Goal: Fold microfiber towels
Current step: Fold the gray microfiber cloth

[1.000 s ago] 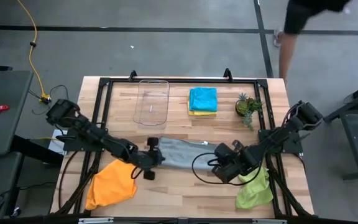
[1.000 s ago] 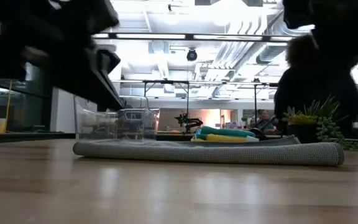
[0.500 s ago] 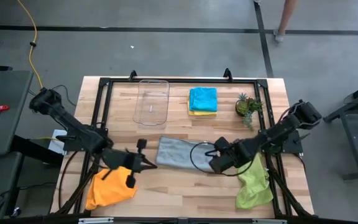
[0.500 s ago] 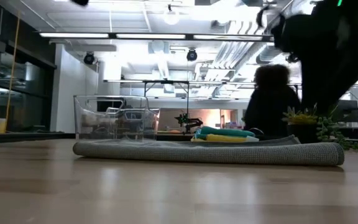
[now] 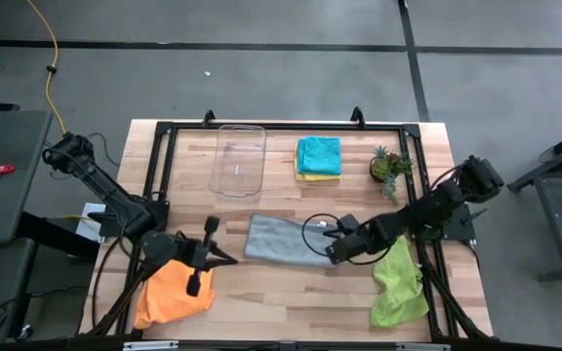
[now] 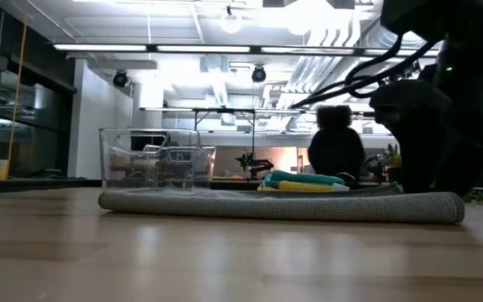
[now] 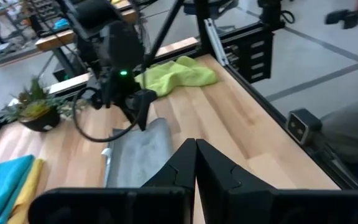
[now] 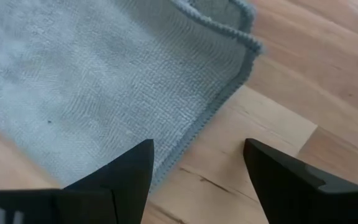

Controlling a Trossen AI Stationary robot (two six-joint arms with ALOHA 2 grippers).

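Right tool [image 5: 332,237] open, jaws spread at the grey towel [image 5: 281,240]'s right edge – holding nothing, probably lined up to take that edge for a fold. Grey towel flat mid-tabletop [image 5: 291,292]. Left tool [image 5: 207,255] closed, empty, just left of the grey towel over the orange towel [image 5: 169,292] – waiting. Lime towel [image 5: 398,288] right of grey; teal towel [image 5: 318,154] stacked on yellow towel [image 5: 316,176] behind it, looks done.

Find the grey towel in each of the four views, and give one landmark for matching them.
High view: grey towel lies at table centre, beside the right pincer.
Low view: a long flat strip across the middle.
Left wrist view: centre, beyond the shut fingers.
Right wrist view: fills the upper left, past the open fingers.
Shared landmark: the teal towel, absent from the right wrist view.
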